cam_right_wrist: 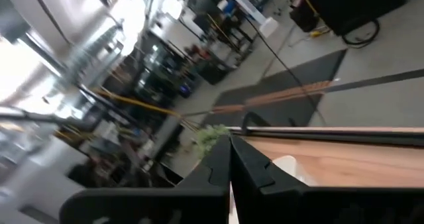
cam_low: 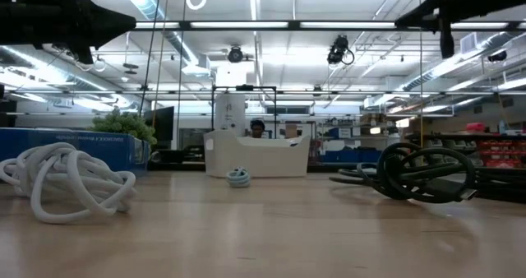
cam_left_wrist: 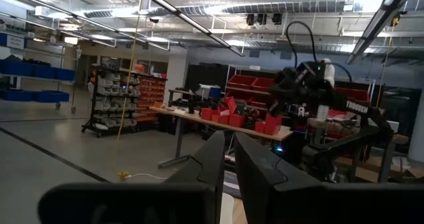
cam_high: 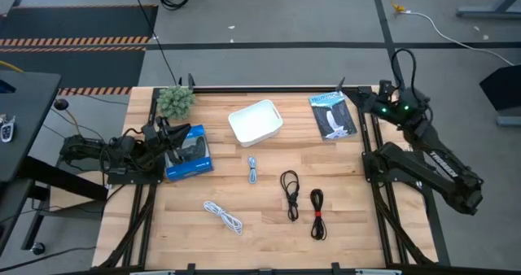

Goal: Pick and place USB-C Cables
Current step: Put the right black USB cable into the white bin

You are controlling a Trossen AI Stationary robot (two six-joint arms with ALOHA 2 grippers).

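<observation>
Nothing looks done yet: all four cables lie loose on the table [cam_high: 342, 226], none in the white tray [cam_high: 256, 121]. The white cable [cam_high: 224, 216] sits toward the front left, the pale blue-grey cable [cam_high: 253, 170] just in front of the tray, the black cable [cam_high: 290, 190] to its right, and the black cable with a red band [cam_high: 317, 214] just beside that one. All four are still to be picked and placed, presumably into the tray, which seems empty.

The left gripper [cam_high: 163, 133] hangs at the left edge, above the blue box [cam_high: 189, 153] and near the small green plant [cam_high: 175, 101], the arm folded low and pointing across the table. Its wrist view shows the fingers [cam_left_wrist: 265, 177] slightly apart, holding nothing. The right gripper [cam_high: 376, 96] is at the far right corner beside the dark booklet [cam_high: 333, 115], the arm bent back along the right edge. Its fingers [cam_right_wrist: 255, 164] meet, empty. Neither gripper is near a cable
</observation>
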